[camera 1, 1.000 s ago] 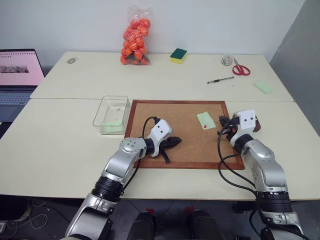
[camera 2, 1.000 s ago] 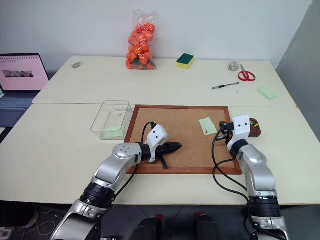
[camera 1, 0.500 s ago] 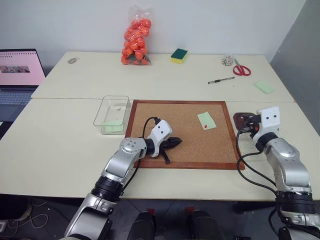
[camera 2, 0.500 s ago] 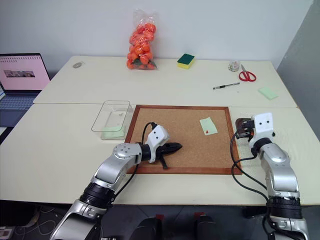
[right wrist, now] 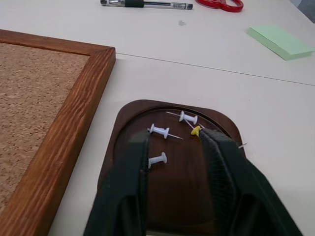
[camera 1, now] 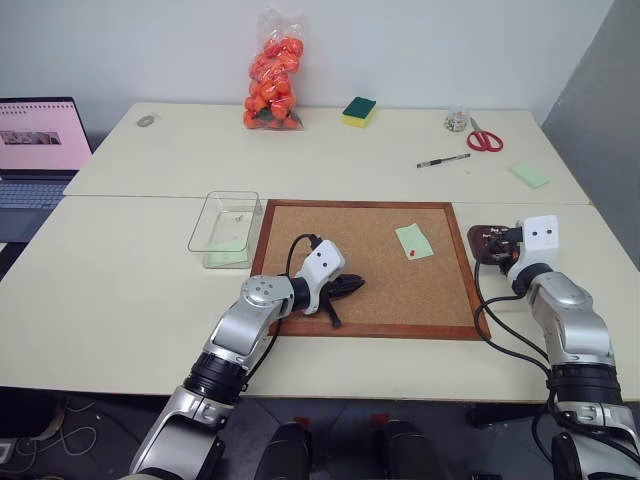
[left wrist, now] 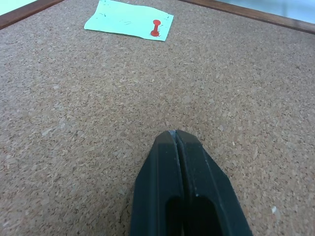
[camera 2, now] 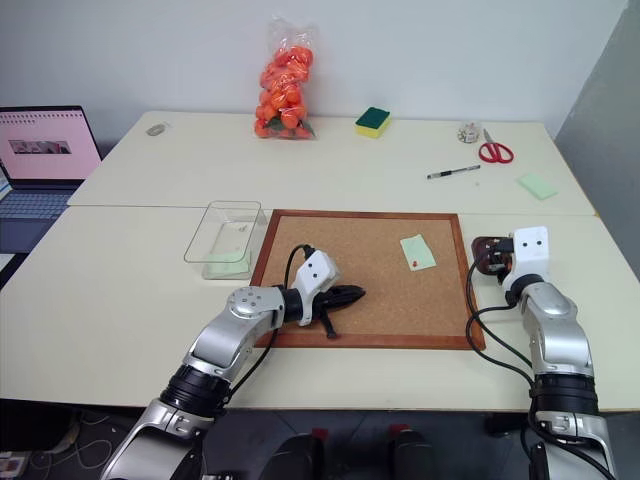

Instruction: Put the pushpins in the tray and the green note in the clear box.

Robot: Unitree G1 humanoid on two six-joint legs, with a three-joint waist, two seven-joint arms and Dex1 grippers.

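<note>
Right pincer (right wrist: 174,140) spread over small dark brown tray (right wrist: 114,160) holding white and yellow pushpins (right wrist: 160,131). Left pincer (left wrist: 176,135) pressed together, empty, above cork board (left wrist: 74,108).

In the head views the right gripper (camera 2: 497,262) hides part of the tray (camera 2: 483,247). The pushpins inside are too small to tell there

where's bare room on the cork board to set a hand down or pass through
Most of the cork board is bare: the whole stretch between the left gripper and the right frame, below the green note. The strip along the top frame, left of the note, is free too. It is crowded only at the note with its red pushpin and around the shut left fingers.
</note>
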